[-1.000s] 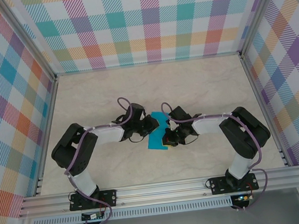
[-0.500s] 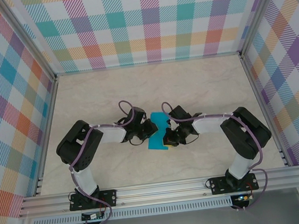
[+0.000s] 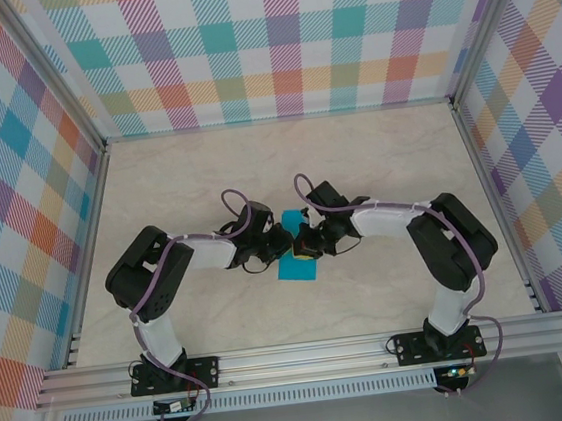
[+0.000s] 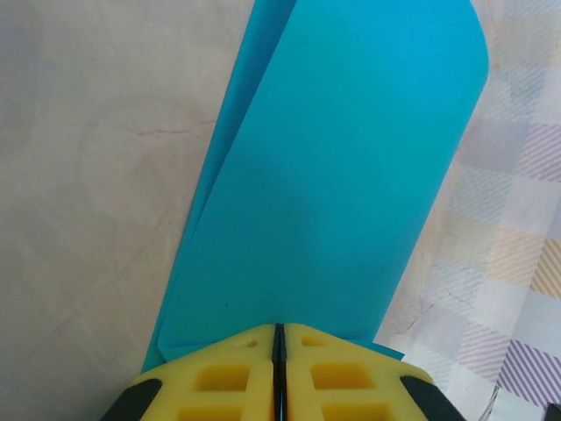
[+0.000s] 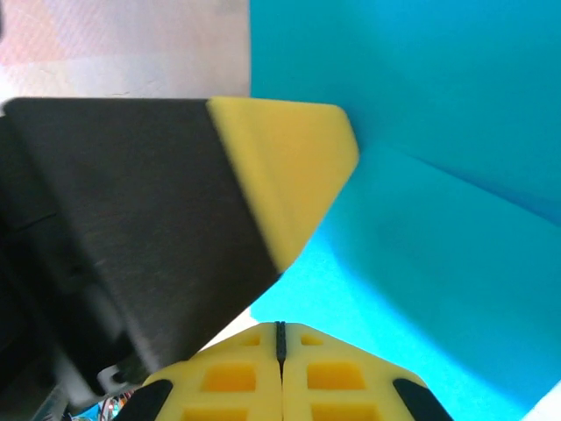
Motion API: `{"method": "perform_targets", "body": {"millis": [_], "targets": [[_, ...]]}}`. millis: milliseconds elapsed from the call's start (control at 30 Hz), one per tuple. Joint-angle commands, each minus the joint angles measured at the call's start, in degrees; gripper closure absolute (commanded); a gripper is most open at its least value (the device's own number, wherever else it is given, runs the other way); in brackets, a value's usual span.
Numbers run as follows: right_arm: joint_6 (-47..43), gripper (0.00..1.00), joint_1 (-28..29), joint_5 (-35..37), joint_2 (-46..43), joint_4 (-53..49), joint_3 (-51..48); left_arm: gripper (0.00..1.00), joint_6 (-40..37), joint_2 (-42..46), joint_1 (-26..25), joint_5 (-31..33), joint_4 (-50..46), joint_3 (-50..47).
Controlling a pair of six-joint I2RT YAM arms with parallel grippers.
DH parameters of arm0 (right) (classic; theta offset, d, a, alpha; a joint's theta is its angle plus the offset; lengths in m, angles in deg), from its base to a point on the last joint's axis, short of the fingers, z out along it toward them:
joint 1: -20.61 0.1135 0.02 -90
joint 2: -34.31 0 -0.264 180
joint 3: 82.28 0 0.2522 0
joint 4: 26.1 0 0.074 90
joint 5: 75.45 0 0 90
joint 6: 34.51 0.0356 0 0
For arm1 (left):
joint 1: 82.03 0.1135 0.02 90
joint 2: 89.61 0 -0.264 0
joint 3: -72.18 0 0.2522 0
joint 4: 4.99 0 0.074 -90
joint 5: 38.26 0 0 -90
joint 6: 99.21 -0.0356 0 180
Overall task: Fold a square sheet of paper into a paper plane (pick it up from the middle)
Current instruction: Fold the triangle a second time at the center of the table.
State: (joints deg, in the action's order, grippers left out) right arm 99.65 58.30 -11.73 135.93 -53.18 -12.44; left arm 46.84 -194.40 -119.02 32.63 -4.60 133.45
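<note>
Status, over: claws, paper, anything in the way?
Left claw shut on edge of blue sheet. Right claw shut at the sheet, hold unclear. Sheet folded over. Nothing in the way.

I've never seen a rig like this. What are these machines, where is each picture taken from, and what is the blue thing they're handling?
These are two black-and-white robot arms, the left arm and the right arm. They are bolted at the near edge of a pale marble-patterned table inside checked pastel walls. The wide picture comes from a fixed camera above and behind them. Each close-up comes from a camera on one wrist, looking past that arm's own yellow-padded fingers. The left end effector and right end effector meet at a thin teal-blue sheet of paper, which is bent over in a soft curve. The left end effector is shut on one edge of it. The right end effector is shut too and seems to pinch another edge.
</note>
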Motion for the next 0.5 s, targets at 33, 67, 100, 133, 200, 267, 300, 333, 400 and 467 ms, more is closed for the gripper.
{"method": "perform_targets", "body": {"millis": [33,67,100,133,200,267,300,333,400,467], "targets": [[0.22,0.94,0.63,-0.39,2.79,1.81,-0.74,0.9,-0.07,-2.24,-0.54,1.82,-2.64,-1.02],[0.16,0.94,0.63,-0.19,2.89,1.67,-0.84,0.9,-0.07,-2.26,-0.54,1.72,-2.55,-1.01],[-0.01,0.94,0.63,0.07,2.96,1.4,-0.88,0.9,0.02,-2.36,-0.51,1.71,-2.46,-1.15],[-0.13,0.94,0.63,0.04,3.1,1.52,-1.11,0.9,0.11,-2.43,-0.53,1.64,-2.32,-1.27],[0.11,0.94,0.63,0.03,2.99,1.95,-1.77,0.9,0.28,-2.52,-0.54,1.55,-1.96,-1.36],[0.71,0.95,0.63,-0.38,3.1,3.23,-2.54,0.9,0.67,-2.61,-0.51,1.41,-1.46,-1.63],[0.83,0.95,0.63,-0.4,3.16,3.48,-2.82,0.91,0.85,-2.57,-0.54,1.44,-1.26,-1.78],[1.41,0.96,0.63,-0.4,3.23,4.27,-3.29,0.91,0.97,-2.52,-0.54,1.45,-0.98,-1.95],[2.19,0.97,0.63,-0.45,3.31,5.66,-4.07,0.91,0.99,-2.52,-0.49,1.44,-0.96,-2.05],[2.97,0.98,0.63,-0.09,2.98,6.97,-4.73,0.92,0.99,-2.53,-0.49,1.45,-0.97,-2.01]]}}
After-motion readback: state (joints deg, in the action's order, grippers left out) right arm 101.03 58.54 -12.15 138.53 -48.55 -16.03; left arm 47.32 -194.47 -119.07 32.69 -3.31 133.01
